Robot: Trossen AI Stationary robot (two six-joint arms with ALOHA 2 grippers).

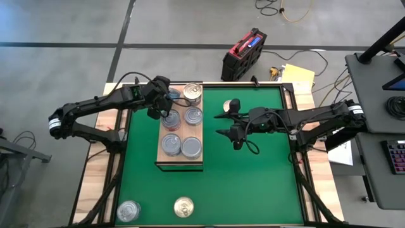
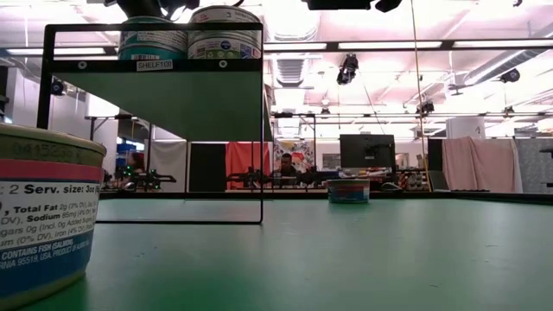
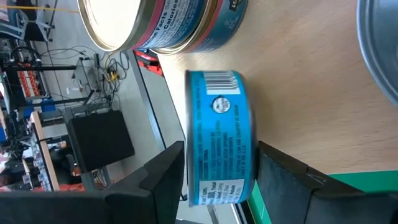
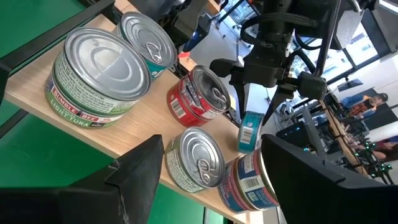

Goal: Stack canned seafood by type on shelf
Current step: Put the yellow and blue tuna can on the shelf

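Green matting covers my table (image 1: 253, 183), where the wooden shelf (image 1: 180, 158) carries stacked seafood tins. My left gripper (image 1: 166, 111) hangs over the shelf's far end, fingers straddling a blue-labelled tin (image 3: 217, 146) turned on edge. My right gripper (image 1: 226, 124) waits beside the shelf, jaws wide, empty.
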